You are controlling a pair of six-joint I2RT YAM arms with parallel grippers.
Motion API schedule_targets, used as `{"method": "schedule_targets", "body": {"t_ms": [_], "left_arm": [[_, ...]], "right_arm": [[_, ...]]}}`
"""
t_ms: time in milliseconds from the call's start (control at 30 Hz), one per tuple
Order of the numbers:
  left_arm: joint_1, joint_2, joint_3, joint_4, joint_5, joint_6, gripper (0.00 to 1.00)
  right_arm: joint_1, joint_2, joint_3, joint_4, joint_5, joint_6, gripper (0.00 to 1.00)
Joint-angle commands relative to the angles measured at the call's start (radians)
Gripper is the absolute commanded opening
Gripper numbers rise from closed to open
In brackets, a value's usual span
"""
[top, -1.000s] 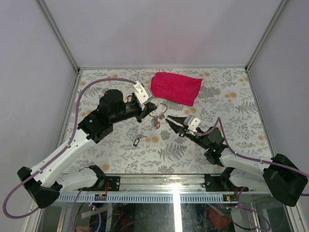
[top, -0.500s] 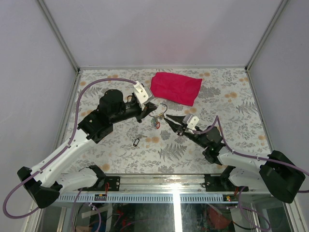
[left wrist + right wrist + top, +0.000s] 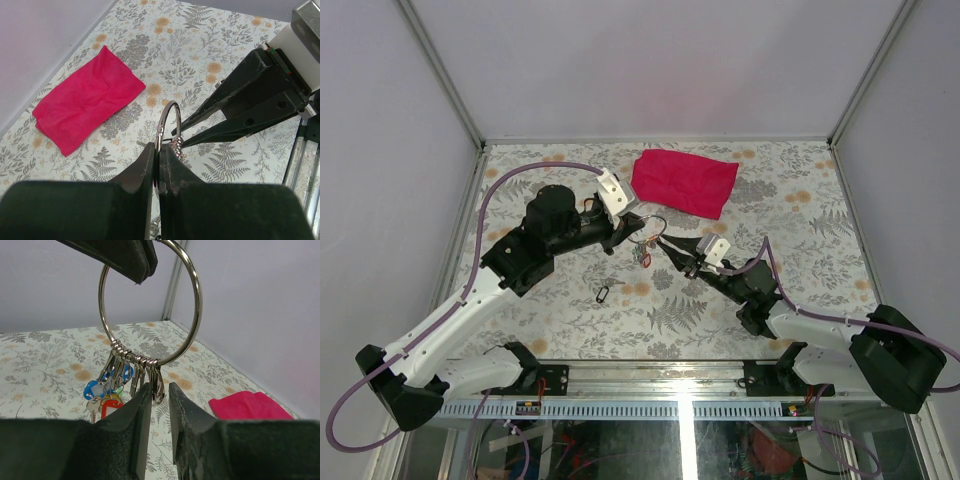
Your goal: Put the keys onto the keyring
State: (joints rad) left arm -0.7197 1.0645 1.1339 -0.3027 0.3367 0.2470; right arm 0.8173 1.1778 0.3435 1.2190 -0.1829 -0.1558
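Left hand was clamped shut on the keyring, holding it upright and clear of the surface. Several keys already hung bunched at the bottom of the ring, tags dangling. Right hand sat just under that bunch with its jaws a narrow gap apart and nothing gripped. 1 key loop hung down into the gap; could not tell if it touched a finger. 1 black-tagged key lay loose on the surface, well apart from both hands, so the task looked unfinished. Red cloth lay further back, out of play.

Risks as judged from here:
- Right hand closing on the hanging loops could tug the ring, twist it in the left hand's thin pinch, or pull it free.
- Pushing up into the bunch could slide the keys round the ring toward its split end, and 1 might slip off.
- The 2 hands' fingertips were very near, so a small misjudgement could knock them together.
- The loose key lay flat and was tiny, so the fingers could skid off it.
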Motion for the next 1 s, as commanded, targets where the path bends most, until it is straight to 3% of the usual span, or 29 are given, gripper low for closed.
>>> {"method": "schedule_targets", "body": {"t_ms": [0,967], "left_arm": [[-0.007,-0.008,0.032,0.033,0.020,-0.007,0.00],[-0.006,-0.007,0.041,0.017,0.023,-0.007,0.00]], "right_arm": [[0.008,0.011,0.045,0.103,0.023,0.005,0.26],[0.007,0.027,0.037,0.142,0.062,-0.001,0.27]]}}
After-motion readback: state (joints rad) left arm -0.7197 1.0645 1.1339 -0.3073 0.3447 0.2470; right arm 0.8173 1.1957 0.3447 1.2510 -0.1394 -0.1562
